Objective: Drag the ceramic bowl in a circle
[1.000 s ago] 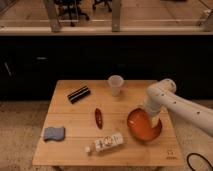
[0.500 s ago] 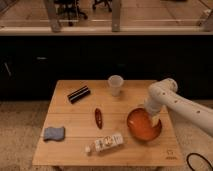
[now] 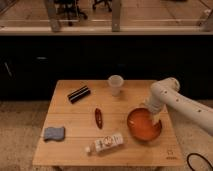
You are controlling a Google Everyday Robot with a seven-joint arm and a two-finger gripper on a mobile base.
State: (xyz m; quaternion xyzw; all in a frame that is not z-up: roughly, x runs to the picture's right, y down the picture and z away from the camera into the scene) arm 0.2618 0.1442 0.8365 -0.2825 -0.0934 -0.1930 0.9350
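we see the gripper [image 3: 154, 119] at the right rim of the ceramic bowl [image 3: 141, 128], near right on the wooden table [image 3: 75, 150]; we cannot tell its opening or hold.

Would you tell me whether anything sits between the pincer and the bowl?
Nothing visible does: the pincer is at the right-hand rim of the bowl. The cup and the bottle lie apart from it.

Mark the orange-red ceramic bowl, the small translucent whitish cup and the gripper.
orange-red ceramic bowl [image 3: 140, 128]: camera view, bare inner floor.
small translucent whitish cup [image 3: 116, 85]: camera view, side wall.
gripper [image 3: 155, 119]: camera view, tip, at the bowl's right rim.
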